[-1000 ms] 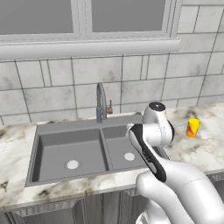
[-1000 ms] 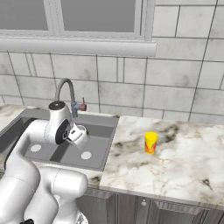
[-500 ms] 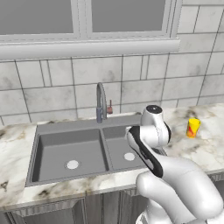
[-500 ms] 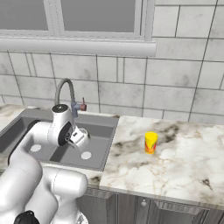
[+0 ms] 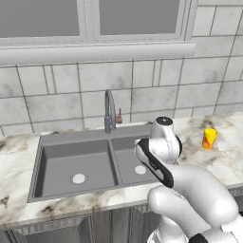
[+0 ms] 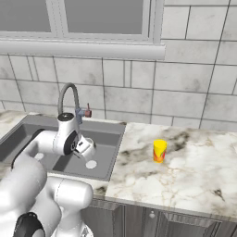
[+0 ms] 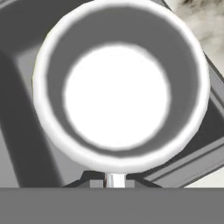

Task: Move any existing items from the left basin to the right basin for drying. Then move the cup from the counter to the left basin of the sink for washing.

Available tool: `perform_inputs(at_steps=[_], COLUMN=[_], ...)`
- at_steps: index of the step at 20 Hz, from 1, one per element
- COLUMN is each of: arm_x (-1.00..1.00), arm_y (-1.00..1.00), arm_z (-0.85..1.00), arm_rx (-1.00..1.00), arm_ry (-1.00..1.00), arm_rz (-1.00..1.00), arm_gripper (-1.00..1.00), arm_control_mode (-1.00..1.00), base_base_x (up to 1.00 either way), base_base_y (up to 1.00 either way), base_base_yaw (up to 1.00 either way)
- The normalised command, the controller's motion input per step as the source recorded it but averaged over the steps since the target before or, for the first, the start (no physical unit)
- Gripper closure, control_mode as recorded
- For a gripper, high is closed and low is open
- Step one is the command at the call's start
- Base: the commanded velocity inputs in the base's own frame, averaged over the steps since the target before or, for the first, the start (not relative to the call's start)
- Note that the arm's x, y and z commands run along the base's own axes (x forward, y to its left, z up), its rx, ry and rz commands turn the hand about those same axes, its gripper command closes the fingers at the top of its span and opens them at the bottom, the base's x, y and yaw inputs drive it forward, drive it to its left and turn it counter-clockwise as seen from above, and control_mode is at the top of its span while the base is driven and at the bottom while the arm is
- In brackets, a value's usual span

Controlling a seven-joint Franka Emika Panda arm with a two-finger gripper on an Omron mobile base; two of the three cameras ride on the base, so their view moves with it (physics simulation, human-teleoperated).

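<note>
A white glossy mug (image 7: pixel 117 85) is seen from straight above, its mouth open toward the camera. My gripper (image 7: pixel 114 179) is shut on the mug at its near edge. Dark grey sink walls lie beneath the mug. In the right base view the hand (image 6: pixel 84 146) hangs over the narrower right basin (image 6: pixel 104 155), just above its silver drain (image 6: pixel 91 164). The wider left basin (image 5: pixel 61 163) holds nothing but its drain (image 5: pixel 78 178). The yellow cup (image 5: pixel 209 138) (image 6: pixel 159 151) stands upright on the marble counter (image 6: pixel 185 176), to the right of the sink.
The curved grey faucet (image 5: pixel 110 111) (image 6: pixel 68 95) with its red lever (image 6: pixel 87 111) rises behind the divider between the basins. A tiled wall and window sill close off the back. My own arm (image 5: pixel 163 156) covers part of the right basin in the left base view.
The hand with the mug has eased slightly down and to the left over the right basin. The yellow cup has not moved.
</note>
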Motion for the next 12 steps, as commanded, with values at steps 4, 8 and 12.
perform_inputs(at_steps=[4, 8, 12], arm_x=[0.12, 0.11, 0.05], arm_y=[0.0, 0.0, 0.0], arm_z=[-0.14, -0.19, -0.23], arm_rx=[0.0, 0.0, 0.01], arm_ry=[0.01, 0.06, 0.01], arm_rz=[0.0, 0.0, 0.0], arm_gripper=[1.0, 1.0, 1.0], arm_control_mode=[-1.0, -1.0, -1.0], base_base_x=[0.0, 0.0, 0.0], base_base_y=[0.0, 0.0, 0.0], base_base_yaw=[0.0, 0.0, 0.0])
